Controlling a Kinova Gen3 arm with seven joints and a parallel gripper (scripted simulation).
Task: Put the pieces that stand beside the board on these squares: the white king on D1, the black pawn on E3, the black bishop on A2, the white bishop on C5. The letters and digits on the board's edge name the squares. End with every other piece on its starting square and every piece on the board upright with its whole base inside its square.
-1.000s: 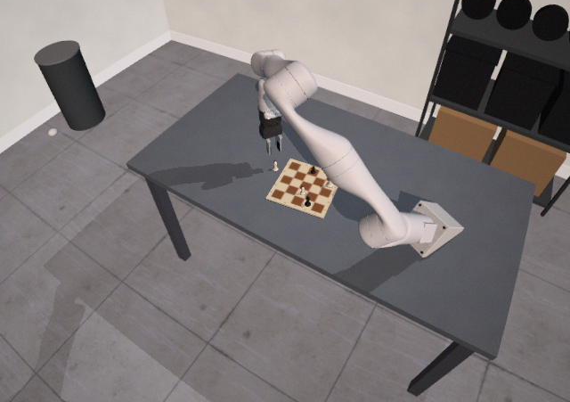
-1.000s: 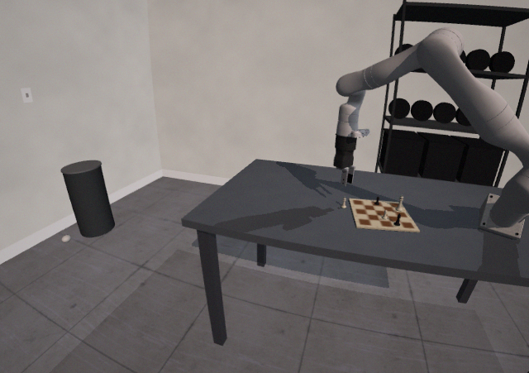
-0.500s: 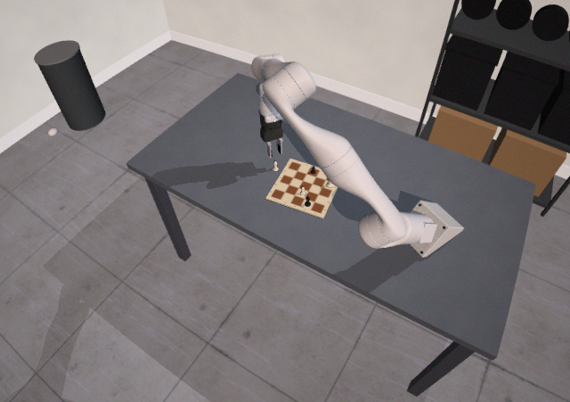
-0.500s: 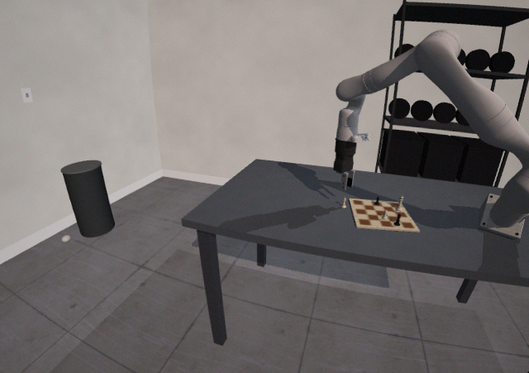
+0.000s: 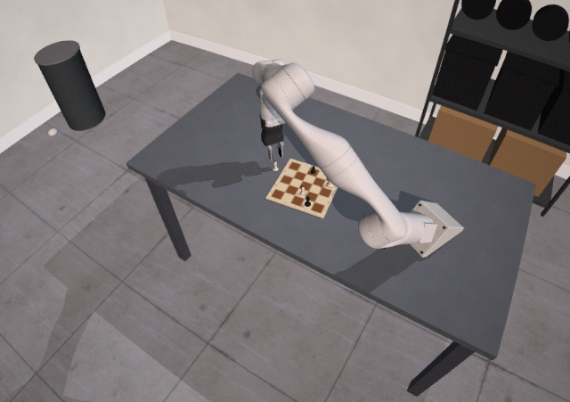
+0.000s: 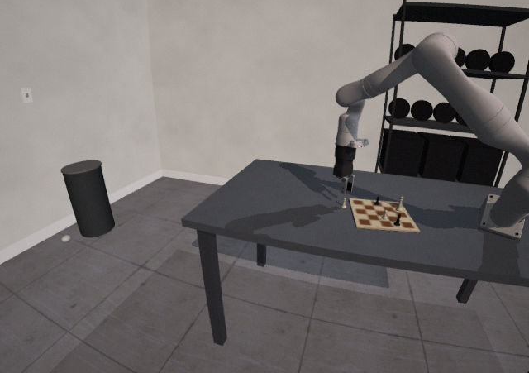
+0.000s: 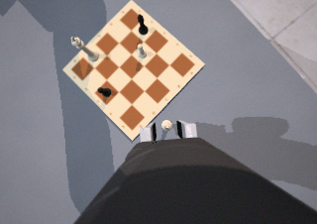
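Note:
The gripper (image 5: 276, 157) (image 6: 346, 193) (image 7: 167, 130) is open, pointing down at the white bishop (image 5: 275, 168) (image 6: 344, 204) (image 7: 166, 125), which stands upright on the table beside the board (image 5: 288, 197) (image 6: 375, 224) (image 7: 169, 77). The fingers are apart on either side of its head in the wrist view; its base is below the tips. The white king (image 5: 329, 184) (image 6: 399, 205) (image 7: 93, 56) stands on D1, the black pawn (image 5: 313, 170) (image 6: 377, 201) (image 7: 105, 91) on E3, the black bishop (image 5: 307, 201) (image 6: 397, 221) (image 7: 143, 29) on A2.
Another small white piece (image 5: 302, 192) (image 6: 384, 215) (image 7: 142, 51) stands upright on B3, inside the board. The arm passes over the board's robot side in the top view, close to the king in the picture. The arm's base (image 5: 439, 225) is bolted to the table right of the board.

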